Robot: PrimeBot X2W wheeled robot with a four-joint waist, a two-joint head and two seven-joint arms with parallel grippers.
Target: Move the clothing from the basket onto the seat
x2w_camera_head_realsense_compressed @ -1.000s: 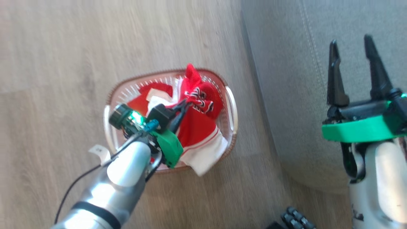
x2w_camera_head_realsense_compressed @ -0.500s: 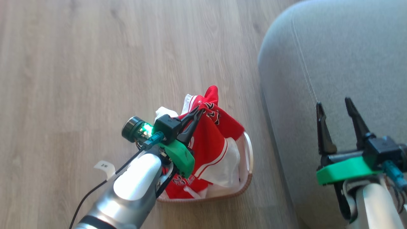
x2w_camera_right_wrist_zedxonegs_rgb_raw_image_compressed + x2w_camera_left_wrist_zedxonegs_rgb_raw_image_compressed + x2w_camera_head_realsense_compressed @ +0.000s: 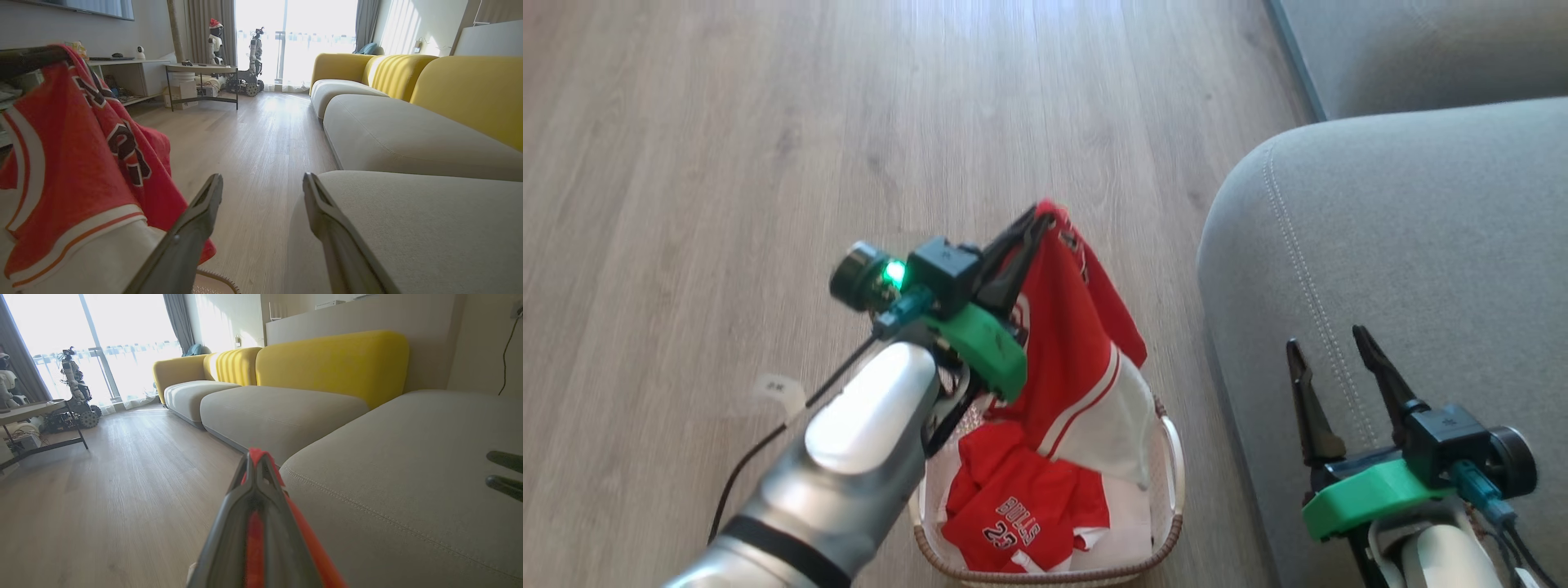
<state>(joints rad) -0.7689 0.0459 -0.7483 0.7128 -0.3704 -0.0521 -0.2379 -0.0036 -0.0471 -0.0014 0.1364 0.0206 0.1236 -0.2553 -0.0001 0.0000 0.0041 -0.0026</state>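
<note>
My left gripper point(image 3: 1041, 219) is shut on a red jersey point(image 3: 1078, 343), which hangs from its tips above the white basket point(image 3: 1172, 457); red cloth shows pinched between the fingers point(image 3: 256, 465) in the left wrist view. A second red jersey point(image 3: 1013, 510) marked "BULLS 23" lies in the basket. The grey seat point(image 3: 1413, 245) is to the right of the basket. My right gripper point(image 3: 1327, 347) stands open over the seat's front edge, nothing between its fingers point(image 3: 204, 212). The hanging jersey point(image 3: 73, 163) shows at the left of the right wrist view.
Pale wood floor point(image 3: 768, 122) spreads left and ahead of the basket. More grey cushions with yellow backrests point(image 3: 331, 363) line the wall. A low table point(image 3: 202, 69) and other robots point(image 3: 253, 61) stand by the far window.
My left gripper has lifted the jersey higher out of the basket, baring the second jersey below. The head camera has shifted, so basket and seat sit lower and the right gripper lower and further left.
</note>
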